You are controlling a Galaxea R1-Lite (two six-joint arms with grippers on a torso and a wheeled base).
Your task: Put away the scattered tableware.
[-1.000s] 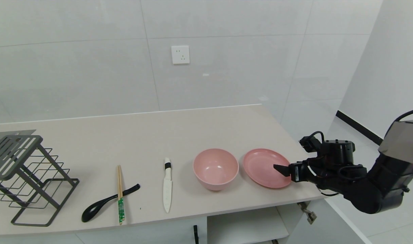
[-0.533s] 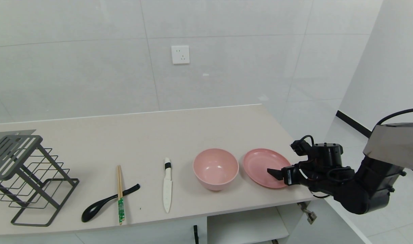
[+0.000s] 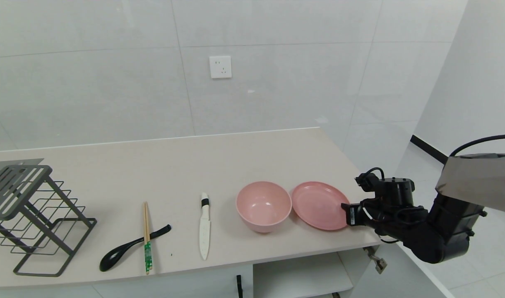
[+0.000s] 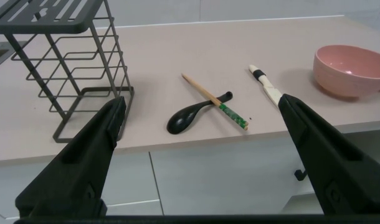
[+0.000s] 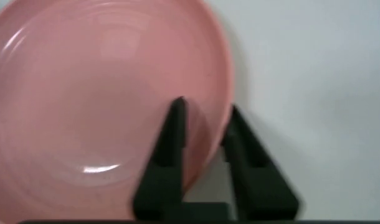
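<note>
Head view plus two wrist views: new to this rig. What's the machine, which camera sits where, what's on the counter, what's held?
It is a two-armed robot on wheels. The head view looks down from its head at the counter; each wrist view comes from a camera on one arm. From its left lie a dark wire rack, chopsticks crossing a black spoon, a white knife, a pink bowl and a pink plate. The right gripper pinches the plate's rim. The left gripper is open and empty.
</note>
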